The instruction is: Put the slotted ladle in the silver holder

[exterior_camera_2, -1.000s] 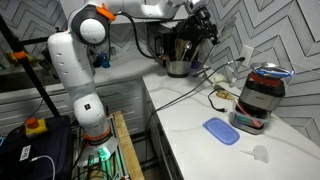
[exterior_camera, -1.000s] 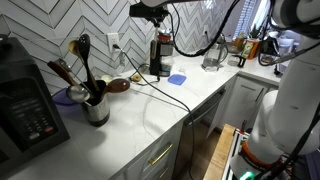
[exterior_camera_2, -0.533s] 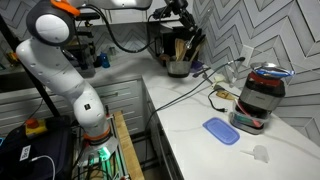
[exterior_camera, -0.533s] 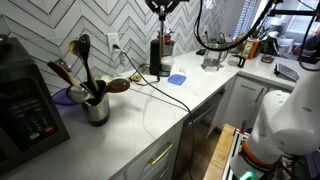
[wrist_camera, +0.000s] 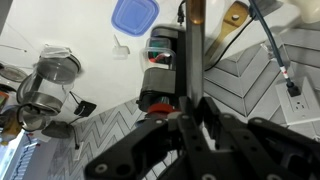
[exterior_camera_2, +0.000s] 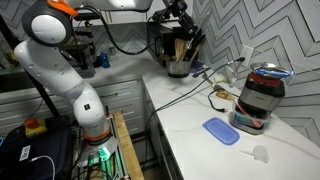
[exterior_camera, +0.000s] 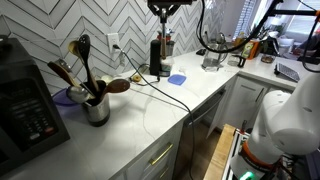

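Since a second ago the arm has swung round and carried the gripper [exterior_camera: 163,6] a little higher; over the last half second it barely shifts.

At the left in an exterior view stands the silver holder [exterior_camera: 97,110], already crowded with wooden spoons [exterior_camera: 60,70]. Right of the holder a cable [exterior_camera: 165,95] trails across the counter. High above and well to the right of the holder hangs the gripper. In the wrist view its jaws are pinched narrow around the thin brown handle of the slotted ladle [wrist_camera: 193,60], whose head I cannot make out. Below it, also well right of the holder, sit a dark appliance [exterior_camera: 160,57] and a blue lid [exterior_camera: 177,78].

The risks, as I judge them:
- So slim a handle may pivot or slip in the grip during the long carry.
- The ladle's hanging end may clip the appliance or snag the cable.
- On the way down it may strike the spoons and tip the holder.
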Robot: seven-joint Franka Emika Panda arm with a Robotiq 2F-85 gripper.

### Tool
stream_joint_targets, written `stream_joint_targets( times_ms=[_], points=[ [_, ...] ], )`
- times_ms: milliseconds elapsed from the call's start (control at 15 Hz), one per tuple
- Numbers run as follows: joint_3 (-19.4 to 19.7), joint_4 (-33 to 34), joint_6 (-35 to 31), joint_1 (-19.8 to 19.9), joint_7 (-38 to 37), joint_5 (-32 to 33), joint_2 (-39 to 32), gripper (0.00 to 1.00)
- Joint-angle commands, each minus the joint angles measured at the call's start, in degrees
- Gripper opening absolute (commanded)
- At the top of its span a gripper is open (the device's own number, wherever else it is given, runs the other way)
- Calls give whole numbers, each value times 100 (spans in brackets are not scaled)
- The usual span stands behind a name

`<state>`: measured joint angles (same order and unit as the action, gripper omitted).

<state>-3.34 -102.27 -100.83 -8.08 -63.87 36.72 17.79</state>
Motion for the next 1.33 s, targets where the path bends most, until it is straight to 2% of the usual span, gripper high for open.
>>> stream_joint_targets(
  times_ms=[0, 133, 200, 267, 533, 667, 800, 1067, 1267],
  points=[
    [-232, 17, -29, 292, 55, -89, -7, 18],
    [-232, 17, -31, 293, 56, -89, -7, 18],
    [-316, 94, -221, 236, -65, -43, -82, 5],
    [-387, 82, -696, 172, 132, 148, -66, 5],
    [-838, 493, -1143, 82, 728, 185, -138, 5],
    [-911, 690, -1681, 97, 1049, 134, -235, 5],
    [-846, 778, -2490, 123, 1381, -8, -400, 5],
    [-636, 861, -4088, 141, 2424, -742, -945, 5],
    [-537, 651, -5204, 97, 3390, -1698, -1285, 5]
  ],
)
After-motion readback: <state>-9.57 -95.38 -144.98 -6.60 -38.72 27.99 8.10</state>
